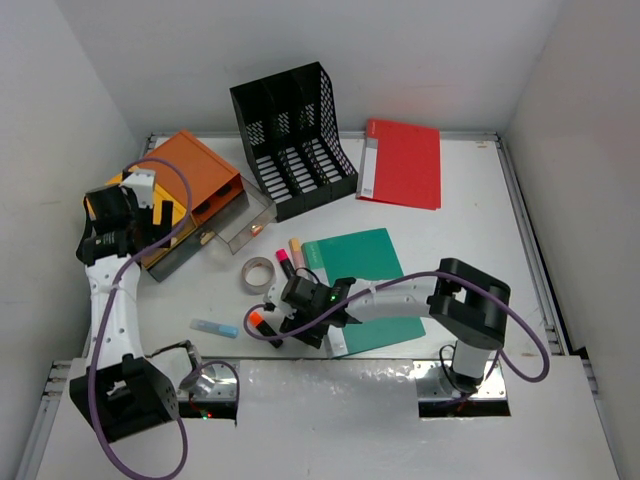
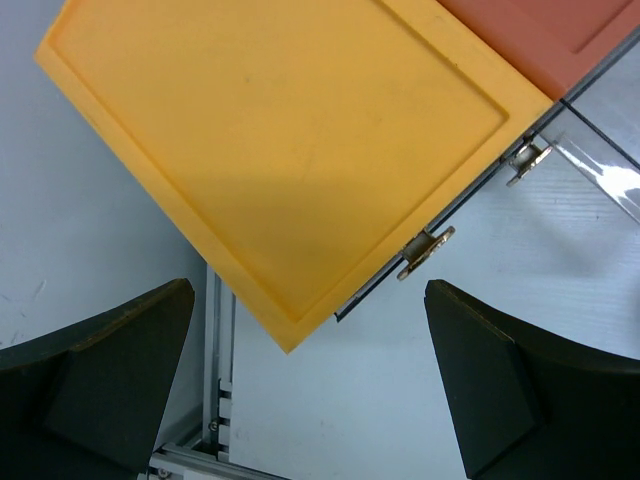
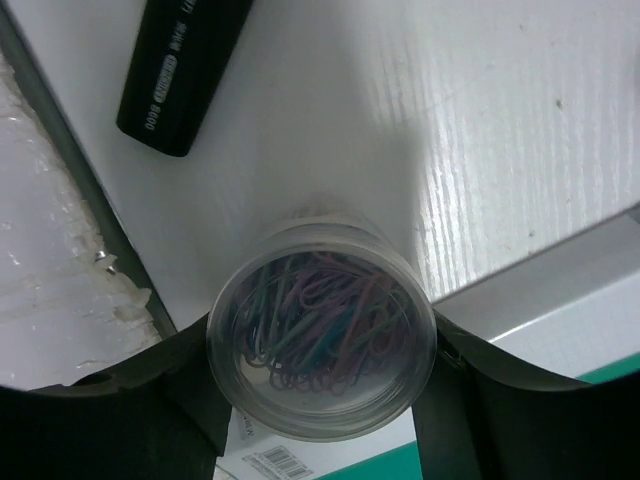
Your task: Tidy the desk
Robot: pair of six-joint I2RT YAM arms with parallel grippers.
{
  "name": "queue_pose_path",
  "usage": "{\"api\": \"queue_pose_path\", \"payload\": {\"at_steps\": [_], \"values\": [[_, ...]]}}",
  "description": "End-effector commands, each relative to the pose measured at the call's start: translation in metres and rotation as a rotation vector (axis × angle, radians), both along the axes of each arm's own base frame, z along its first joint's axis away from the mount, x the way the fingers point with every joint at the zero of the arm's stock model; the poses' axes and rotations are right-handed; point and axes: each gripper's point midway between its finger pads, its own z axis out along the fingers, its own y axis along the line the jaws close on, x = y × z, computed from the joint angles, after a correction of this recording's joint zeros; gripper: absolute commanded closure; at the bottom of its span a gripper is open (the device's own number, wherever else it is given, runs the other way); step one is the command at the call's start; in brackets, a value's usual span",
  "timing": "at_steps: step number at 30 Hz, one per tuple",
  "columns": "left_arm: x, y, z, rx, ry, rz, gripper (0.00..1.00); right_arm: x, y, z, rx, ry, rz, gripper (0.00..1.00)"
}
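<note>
Nearest the bases, the right gripper (image 1: 297,322) is closing across a small round clear tub of coloured paper clips (image 3: 322,345), one jaw at each side of its wall. Whether the tub rests on the worktop (image 1: 455,250) or is just off it cannot be told. The tub is judged light, hard and slick-walled, so a hold across its width, low on the wall, is the sound one. A black marker (image 3: 185,65) lies just beyond the gripper, and a green folder's (image 1: 365,260) white edge is directly under it. The right arm lies low, its forearm reaching across toward the left arm's side with the wrist turned downward. The worktop extends under and all round both grippers. It is judged rigid, smooth, fixed and not to be gripped, and loose items are likely to slide on it. A tape roll (image 1: 258,273) sits a little further out. The left arm stands tall with its wrist bent down. The left gripper (image 2: 308,340) is spread wide and holds nothing, above the near corner of an orange drawer box (image 2: 290,140). Well beyond both grippers are a black file rack (image 1: 295,135) and a red folder (image 1: 405,165).
</note>
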Motion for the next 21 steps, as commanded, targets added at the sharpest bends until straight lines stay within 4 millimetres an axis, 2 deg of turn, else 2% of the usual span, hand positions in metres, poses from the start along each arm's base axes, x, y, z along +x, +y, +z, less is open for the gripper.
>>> {"api": "queue_pose_path", "payload": {"at_steps": [1,3,4,6,8,10,12,16,19,21], "values": [[-0.004,-0.004,0.0,-0.002,-0.013,-0.013,0.0,0.0,0.021,0.023,0.086,-0.009,0.02,0.55],[-0.005,-0.003,-0.001,-0.003,-0.01,-0.01,0.0,0.0,0.021,0.028,0.094,-0.011,0.027,0.58],[-0.005,-0.004,-0.002,-0.004,-0.009,-0.01,0.0,-0.001,0.021,0.031,0.099,-0.012,0.037,0.54],[-0.005,-0.004,-0.003,-0.007,-0.008,-0.013,0.0,-0.002,0.023,0.035,0.108,-0.009,0.057,0.39],[-0.005,-0.004,-0.005,-0.012,-0.005,-0.01,0.01,-0.003,0.022,0.031,0.088,-0.002,0.068,0.3],[-0.005,-0.004,-0.007,-0.013,-0.002,-0.01,0.01,-0.004,0.025,0.03,0.084,0.008,0.07,0.25],[-0.005,-0.003,-0.006,-0.007,-0.003,-0.005,0.01,-0.004,0.028,0.029,0.086,0.02,0.07,0.24],[-0.007,-0.002,-0.008,0.0,0.001,-0.003,0.0,-0.002,0.031,0.033,0.107,0.004,0.061,0.26],[-0.007,-0.001,-0.011,0.005,0.005,0.002,0.0,-0.002,0.03,0.032,0.105,0.005,0.058,0.41],[-0.007,0.0,-0.011,0.009,0.009,0.004,0.0,-0.005,0.031,0.034,0.111,0.022,0.064,0.58]]}}
